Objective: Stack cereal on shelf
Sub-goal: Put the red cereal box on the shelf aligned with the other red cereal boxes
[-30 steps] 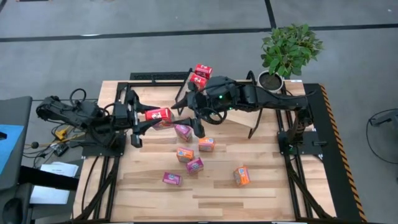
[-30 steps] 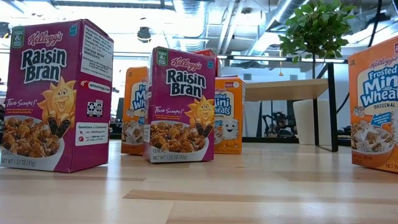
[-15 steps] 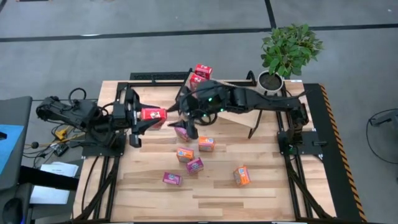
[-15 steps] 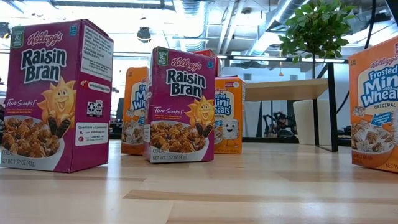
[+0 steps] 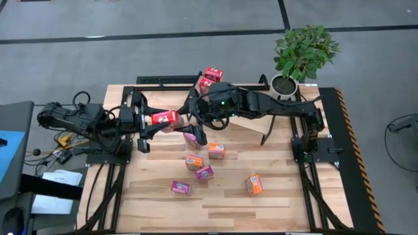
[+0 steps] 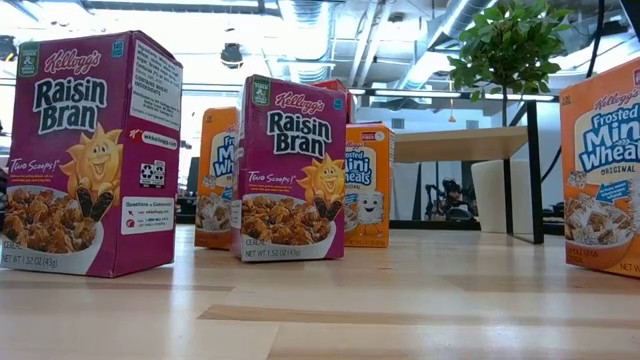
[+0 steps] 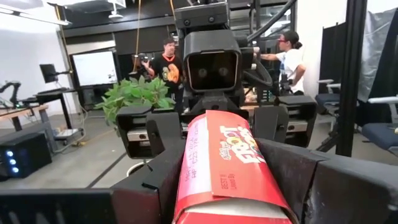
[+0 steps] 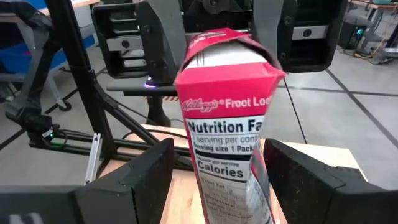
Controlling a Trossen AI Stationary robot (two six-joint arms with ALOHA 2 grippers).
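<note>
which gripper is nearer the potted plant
Right. The right gripper sits mid-table, left of the potted plant; the left gripper, holding the red cereal box, is farther left.

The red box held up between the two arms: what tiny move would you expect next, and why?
Probably the right gripper closes on the red box. The left gripper holds it above the table, and the right one's open fingers already sit on either side of its free end.
</note>
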